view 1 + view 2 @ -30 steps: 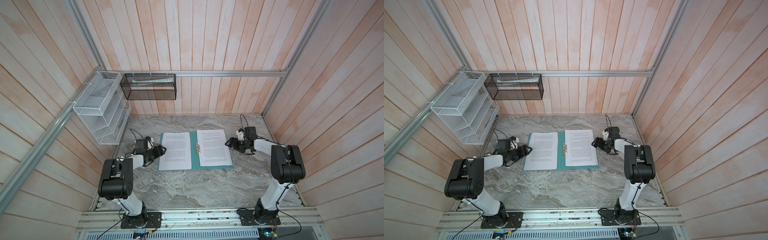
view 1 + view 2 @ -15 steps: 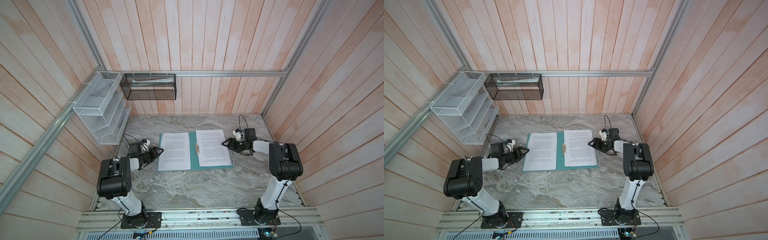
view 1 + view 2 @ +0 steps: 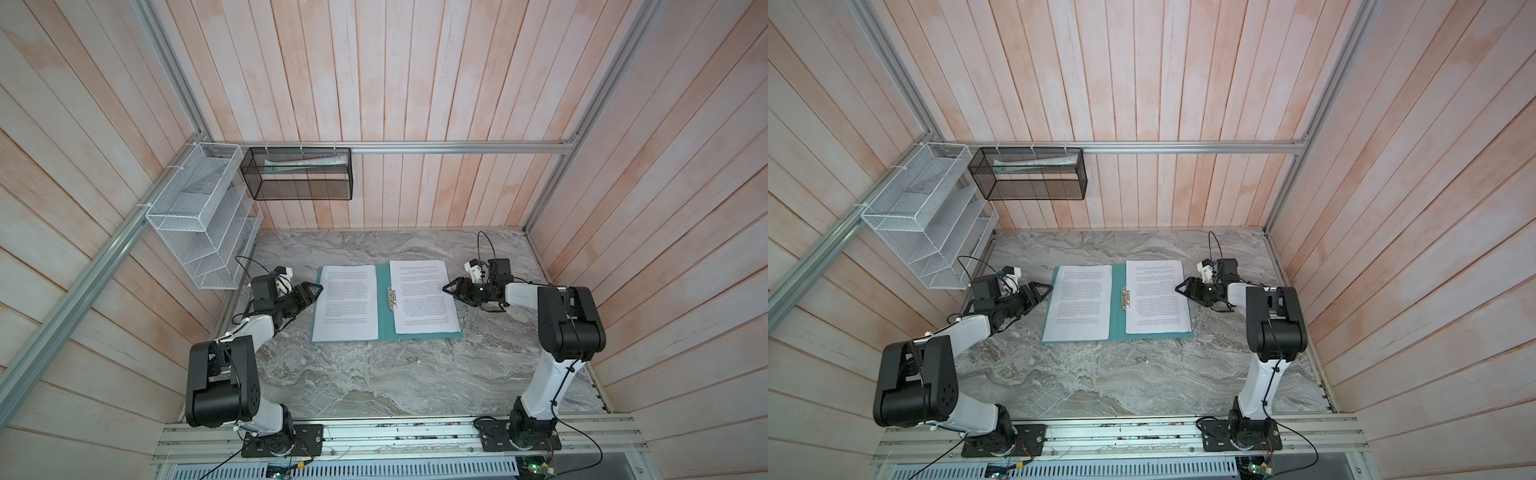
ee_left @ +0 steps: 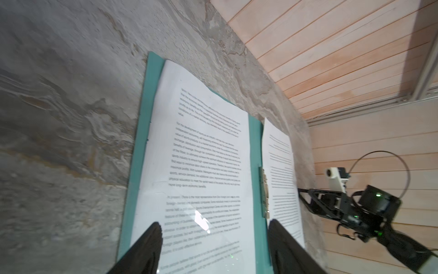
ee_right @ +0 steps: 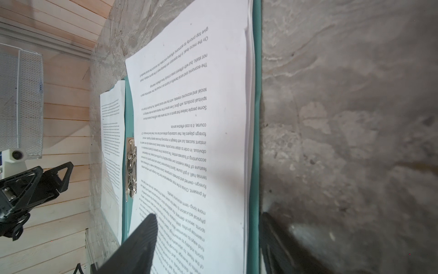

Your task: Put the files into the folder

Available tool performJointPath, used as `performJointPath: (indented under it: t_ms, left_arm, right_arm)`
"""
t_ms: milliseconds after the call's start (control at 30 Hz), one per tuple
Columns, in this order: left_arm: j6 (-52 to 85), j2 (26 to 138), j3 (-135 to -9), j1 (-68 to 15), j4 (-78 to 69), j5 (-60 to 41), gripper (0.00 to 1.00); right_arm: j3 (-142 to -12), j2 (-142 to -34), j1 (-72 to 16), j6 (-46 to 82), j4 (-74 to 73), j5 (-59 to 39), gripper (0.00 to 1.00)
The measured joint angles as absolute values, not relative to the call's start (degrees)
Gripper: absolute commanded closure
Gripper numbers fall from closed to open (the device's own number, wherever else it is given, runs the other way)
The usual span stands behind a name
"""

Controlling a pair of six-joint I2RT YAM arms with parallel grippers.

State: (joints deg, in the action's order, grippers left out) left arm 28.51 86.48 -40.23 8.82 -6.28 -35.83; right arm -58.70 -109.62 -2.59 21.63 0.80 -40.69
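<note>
Right claw [image 3: 445,286], spread, has edged over the files [image 3: 422,299]; left claw [image 3: 318,287], also spread, eased back.

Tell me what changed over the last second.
The right gripper edged inward at the right edge of the papers. The folder and its sheets slid slightly toward the left arm's side. The left gripper backed off a little, its elbow swinging toward the front. Nothing visibly grasped or released. Both grippers stay open and the papers stay flat on the open folder.
</note>
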Motion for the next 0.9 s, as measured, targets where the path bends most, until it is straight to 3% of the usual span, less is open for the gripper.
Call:
performJointPath:
  t_ms: [567,900]
  left_arm:
    - [25.85,91.37,-39.16,5.15,-2.35,-27.07,0.18]
    - [24.62,94.61,-41.17,2.35,-4.10,-26.55,0.21]
  right_arm:
    - [-54.92,-100.18,-2.96,22.04,8.56,-20.38,0.30]
    - [-56.62,-103.90,-2.92,21.43,6.33,-23.99,0.35]
